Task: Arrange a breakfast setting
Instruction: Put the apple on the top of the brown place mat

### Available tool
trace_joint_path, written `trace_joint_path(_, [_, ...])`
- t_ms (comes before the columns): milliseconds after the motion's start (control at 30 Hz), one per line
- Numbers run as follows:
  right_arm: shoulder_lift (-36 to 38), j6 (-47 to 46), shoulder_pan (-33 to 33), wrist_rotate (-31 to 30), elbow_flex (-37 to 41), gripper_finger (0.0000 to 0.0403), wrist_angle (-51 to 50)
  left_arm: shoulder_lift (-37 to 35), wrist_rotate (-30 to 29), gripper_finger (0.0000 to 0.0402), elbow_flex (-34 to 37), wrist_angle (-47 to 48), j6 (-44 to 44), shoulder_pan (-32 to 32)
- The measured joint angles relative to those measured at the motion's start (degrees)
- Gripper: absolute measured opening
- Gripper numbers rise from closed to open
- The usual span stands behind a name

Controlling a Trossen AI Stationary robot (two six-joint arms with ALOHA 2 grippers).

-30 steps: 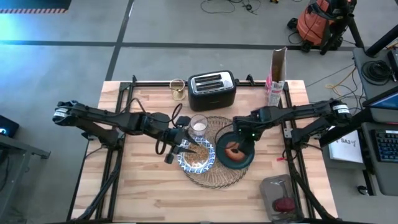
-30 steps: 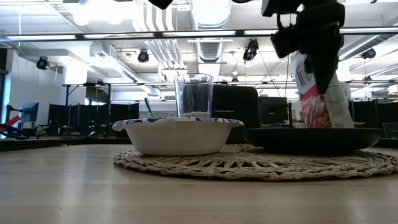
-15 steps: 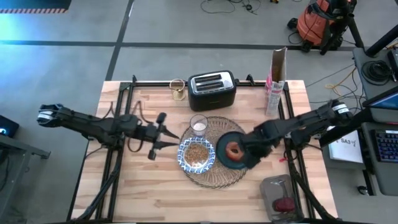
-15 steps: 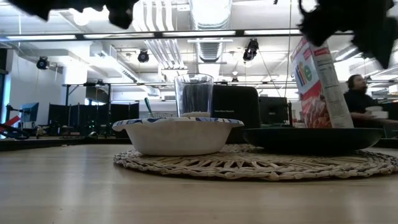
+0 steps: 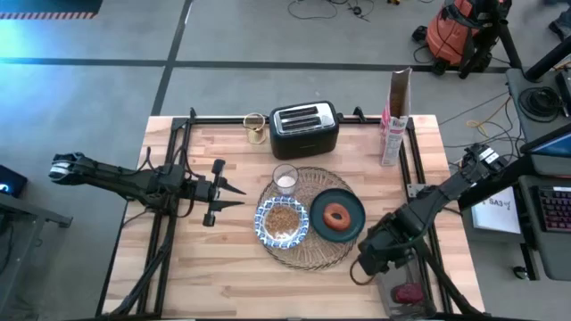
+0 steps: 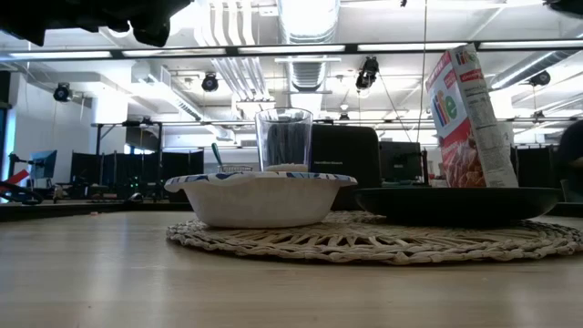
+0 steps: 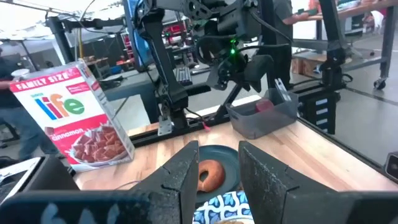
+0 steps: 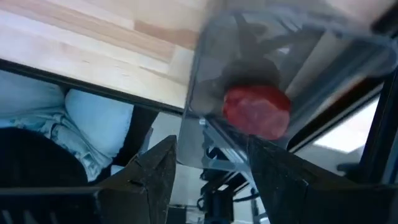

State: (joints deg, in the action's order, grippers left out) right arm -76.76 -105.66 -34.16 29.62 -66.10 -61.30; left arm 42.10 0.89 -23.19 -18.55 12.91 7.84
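Woven placemat: 1 plate, 1 bowl

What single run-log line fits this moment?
setting: bowl, glass, pastry on plate, placemat | left gripper: open, empty | right gripper: open, empty

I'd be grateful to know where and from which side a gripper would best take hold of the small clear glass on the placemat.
Probably the glass is best gripped across its straight upright wall near the rim, coming from above. It stands upright at the far edge of the placemat, close behind the bowl, with the toaster beyond it, so a side approach looks crowded while the top is clear.
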Motion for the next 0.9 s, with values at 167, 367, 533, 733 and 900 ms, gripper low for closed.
trace_joint_path(167, [-0.1,-3.3,-4.2,0.8,0.4,0.0211,1.3,0.6,2.5,0.0096,0.1,0.0,1.1,0.0])
trace_joint_path(367, [-0.1,2.8,-8.3,3.7,1.9,0.0244,2.9,1.3,2.8,0.0096,-0.6,0.0,4.0,0.0])
trace_joint_path(533, [-0.1,9.5,-11.5,3.4,5.4,0.0263,3.4,1.2,2.8,0.0096,-0.5,0.0,4.8,0.0])
trace_joint_path(733, [-0.1,18.7,-13.9,3.0,9.2,0.0267,5.9,1.2,2.8,0.0096,-0.4,0.5,4.2,0.0])
trace_joint_path(900, [-0.1,28.0,-14.8,-2.1,10.0,0.0268,8.0,1.2,2.8,0.0096,-0.4,0.5,4.1,0.0])
